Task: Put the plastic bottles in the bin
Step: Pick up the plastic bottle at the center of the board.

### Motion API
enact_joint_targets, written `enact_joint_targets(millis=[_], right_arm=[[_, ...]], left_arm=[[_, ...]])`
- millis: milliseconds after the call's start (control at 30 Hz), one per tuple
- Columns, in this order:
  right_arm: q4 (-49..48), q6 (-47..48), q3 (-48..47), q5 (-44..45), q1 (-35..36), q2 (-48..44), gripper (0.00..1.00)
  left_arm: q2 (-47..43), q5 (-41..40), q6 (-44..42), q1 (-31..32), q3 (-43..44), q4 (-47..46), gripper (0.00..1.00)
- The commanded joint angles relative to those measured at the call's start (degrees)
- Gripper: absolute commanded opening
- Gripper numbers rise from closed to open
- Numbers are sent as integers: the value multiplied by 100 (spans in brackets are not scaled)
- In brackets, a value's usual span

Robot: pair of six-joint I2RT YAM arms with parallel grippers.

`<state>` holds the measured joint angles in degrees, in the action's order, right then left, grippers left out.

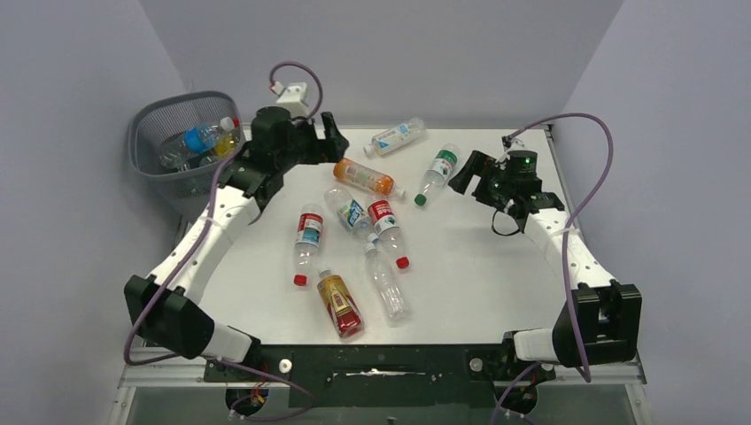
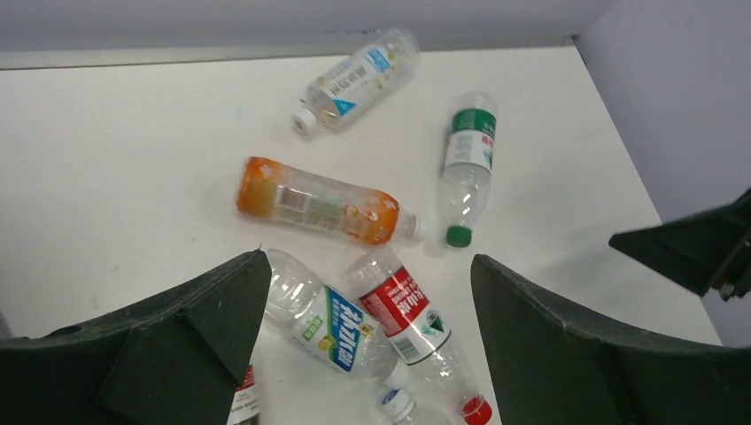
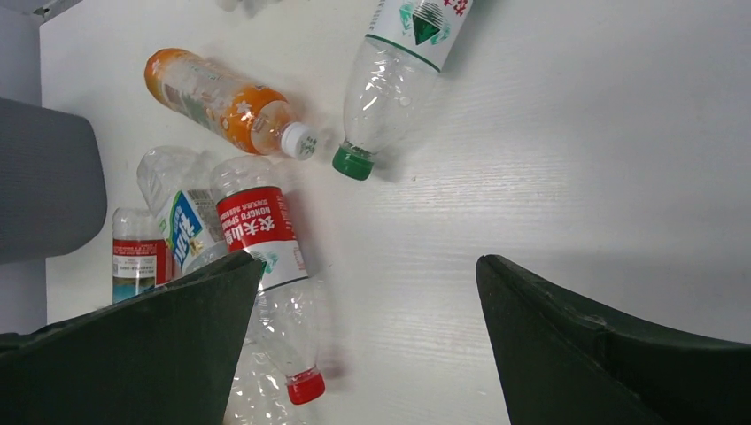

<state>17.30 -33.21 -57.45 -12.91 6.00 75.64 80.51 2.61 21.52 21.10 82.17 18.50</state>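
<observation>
Seen from above, the wire-mesh bin (image 1: pixel 152 113) stands off the far-left corner of the white table (image 1: pixel 496 266), with a blue-labelled bottle (image 1: pixel 198 138) and a yellow bottle (image 1: pixel 228 142) inside; eight more bottles lie on the tabletop. The left gripper (image 1: pixel 334 137), jaws apart and empty, hangs just beside the orange bottle (image 1: pixel 365 177). The right gripper (image 1: pixel 462 174), opened wider and empty, hangs beside the green-capped bottle (image 1: pixel 437 173). The left wrist camera looks between its spread fingers (image 2: pixel 177 345) at a red-labelled bottle (image 2: pixel 403 310) touching a blue-striped bottle (image 2: pixel 332 328). The orange bottle lies beyond them, a white-capped bottle (image 2: pixel 359 78) lies farther off, and the other arm's dark claw shows at the right edge. The right wrist camera sees the same cluster past its own parted fingers, the green cap nearest. The overhead and right wrist views show the bin.
</observation>
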Motion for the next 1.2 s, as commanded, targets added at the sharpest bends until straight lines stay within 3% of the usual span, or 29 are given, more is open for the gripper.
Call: enact_joint_targets(millis=[0, 300, 567, 1000, 1167], right_arm=[[-17, 117, -367, 36, -55, 22, 98], [145, 50, 617, 39, -59, -1252, 98], [325, 89, 1030, -56, -87, -1829, 98], [510, 51, 1122, -217, -116, -2427, 98], [529, 66, 1120, -253, -125, -2454, 98]], left_arm=[[640, 227, -467, 681, 102, -382, 84], [2051, 456, -651, 1280, 764, -752, 85], [3654, -124, -1442, 2182, 2304, -551, 85], [5691, -336, -1516, 2316, 4452, -573, 88], [5925, -662, -1465, 2328, 4529, -834, 88]])
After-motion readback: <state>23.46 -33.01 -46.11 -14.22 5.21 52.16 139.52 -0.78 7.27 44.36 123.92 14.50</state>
